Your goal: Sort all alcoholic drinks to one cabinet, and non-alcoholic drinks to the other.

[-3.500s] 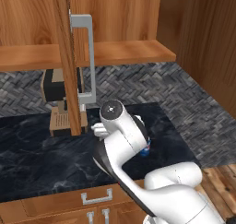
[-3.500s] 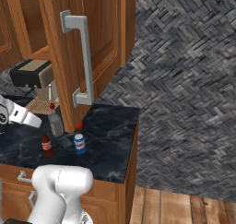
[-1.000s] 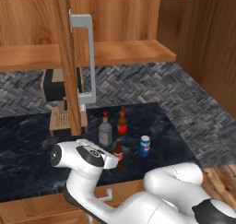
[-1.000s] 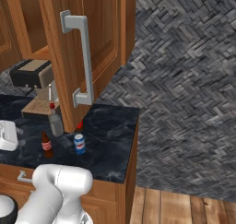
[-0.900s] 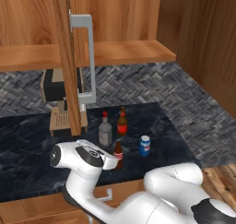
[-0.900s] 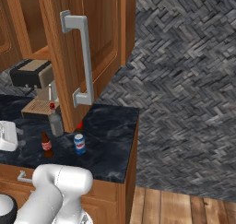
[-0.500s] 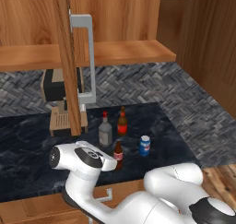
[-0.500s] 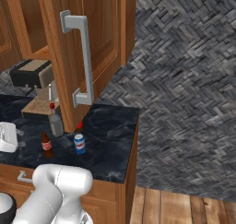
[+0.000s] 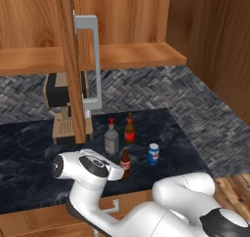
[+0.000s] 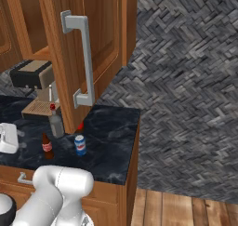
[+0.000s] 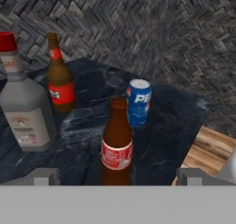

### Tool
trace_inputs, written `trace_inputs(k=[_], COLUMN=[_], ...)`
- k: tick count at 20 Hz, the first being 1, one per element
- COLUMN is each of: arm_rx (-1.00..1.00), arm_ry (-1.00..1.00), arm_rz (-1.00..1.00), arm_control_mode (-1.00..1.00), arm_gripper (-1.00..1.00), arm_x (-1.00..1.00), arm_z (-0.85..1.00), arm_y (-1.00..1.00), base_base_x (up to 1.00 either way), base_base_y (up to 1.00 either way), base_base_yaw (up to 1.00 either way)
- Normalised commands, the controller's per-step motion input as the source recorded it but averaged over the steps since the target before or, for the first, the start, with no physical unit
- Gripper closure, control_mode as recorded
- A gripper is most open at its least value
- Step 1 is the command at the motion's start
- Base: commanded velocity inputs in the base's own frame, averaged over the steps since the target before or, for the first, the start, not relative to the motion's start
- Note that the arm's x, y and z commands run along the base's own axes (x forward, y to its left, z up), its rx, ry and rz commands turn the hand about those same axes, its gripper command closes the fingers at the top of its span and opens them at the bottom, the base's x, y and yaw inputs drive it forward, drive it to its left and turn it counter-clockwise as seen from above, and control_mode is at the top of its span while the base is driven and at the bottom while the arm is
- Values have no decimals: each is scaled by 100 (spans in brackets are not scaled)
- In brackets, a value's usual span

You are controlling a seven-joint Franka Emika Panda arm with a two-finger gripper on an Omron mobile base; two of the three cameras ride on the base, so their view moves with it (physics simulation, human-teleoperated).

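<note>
Nothing's sorted yet, all four drinks are sitting on the counter (image 9: pixel 29 153). The tool (image 11: pixel 117 179) is spread wide, holding nothing, lined up right in front of the cola bottle (image 11: pixel 116 148). Just behind the cola is the soda can (image 11: pixel 138 102); beer bottle (image 11: pixel 59 77) and liquor bottle (image 11: pixel 21 98) stand farther back beside it. Cabinet door (image 9: pixel 68 65) hangs open, so everything's left to do.

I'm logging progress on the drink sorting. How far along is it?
Nothing is sorted yet: the liquor bottle, beer bottle, soda can and cola bottle all stand on the counter. The open gripper is lined up on the cola bottle. All four placements remain.
</note>
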Motion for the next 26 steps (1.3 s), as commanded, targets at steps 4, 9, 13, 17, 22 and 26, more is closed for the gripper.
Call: trace_inputs(k=[4,9,13,17,22,26], arm_rx=[-1,0,0,0,0,-1], arm_ry=[0,0,0,0,0,0], arm_rz=[0,-2,-2,0,0,0], arm_control_mode=[-100,-100,-100,-100,-100,-100], arm_gripper=[-100,-100,-100,-100,-100,-100], arm_x=[5,1,1,6,9,10], arm_z=[0,-1,-3,-5,-11,-13], arm_y=[-9,-15,-16,-8,0,0], base_base_x=[0,0,0,0,0,0], base_base_y=[0,0,0,0,0,0], base_base_yaw=[0,0,0,0,0,0])
